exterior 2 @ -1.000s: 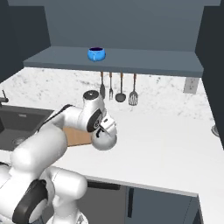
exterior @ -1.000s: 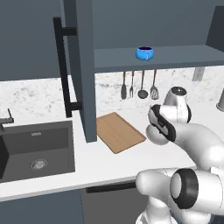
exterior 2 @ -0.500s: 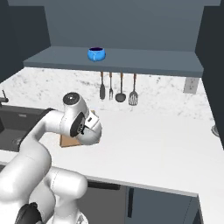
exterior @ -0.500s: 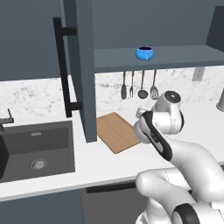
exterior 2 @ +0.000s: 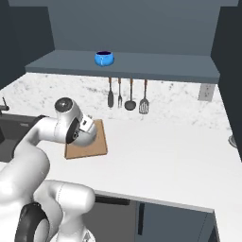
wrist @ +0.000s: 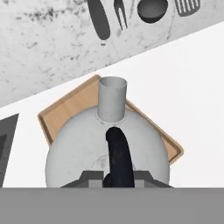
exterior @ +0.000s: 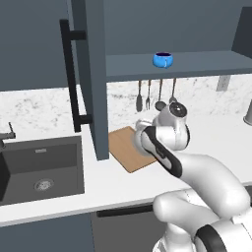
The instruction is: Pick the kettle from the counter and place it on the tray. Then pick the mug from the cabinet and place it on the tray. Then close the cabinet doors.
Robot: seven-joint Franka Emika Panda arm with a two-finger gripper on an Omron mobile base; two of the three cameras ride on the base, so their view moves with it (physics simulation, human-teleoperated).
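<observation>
One kettle [wrist: 107, 148], silver-grey with a black arched handle, is pinched by the end effector [wrist: 117, 175] on that handle, fingers pressed in close on either side of it, spout pointing away from the camera in the hand view. Kettle sits over the tray [wrist: 65, 109], a light-brown wooden board on the white bench [exterior 2: 160, 151]; can't tell if the kettle's base is touching the tray or just above it. In the base views the arm's wrist covers the kettle, hovering over the right part of the tray [exterior: 125, 147] and over its far-left part in the right base view [exterior 2: 87, 147]. Blue mug [exterior: 162, 60] is upright on the cabinet shelf [exterior: 197, 64], well above and behind the tray, also seen at [exterior 2: 104, 58]. Left cabinet door [exterior: 93, 74] stands open, edge-on toward the camera, its long black bar handle [exterior: 71, 78] on the left face. Four utensils [exterior 2: 126, 97] hang on the speckled backsplash under the shelf. Sink [exterior: 42, 167] is set in the bench to the left of the tray. A grey vessel [exterior: 247, 114] stands at the far right of the bench.
</observation>
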